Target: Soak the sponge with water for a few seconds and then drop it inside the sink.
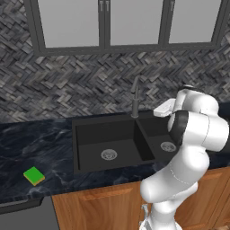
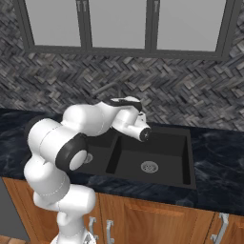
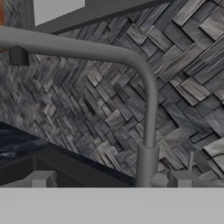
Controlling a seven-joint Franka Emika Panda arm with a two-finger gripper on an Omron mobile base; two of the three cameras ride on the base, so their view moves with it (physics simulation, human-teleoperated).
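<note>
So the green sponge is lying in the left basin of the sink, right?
Not quite. The sponge lies on the dark counter to the left of the sink, not in the left basin. The left base view shows it.

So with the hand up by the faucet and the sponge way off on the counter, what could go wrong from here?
1. The open gripper sits close to the faucet stem; a swing toward the sponge could clip it.
2. The sponge lies near the counter's front edge, far left of the sink; a sloppy approach might nudge it off.
3. No water stream is visible, so the faucet probably needs turning on first, otherwise the soak could be skipped.
</note>
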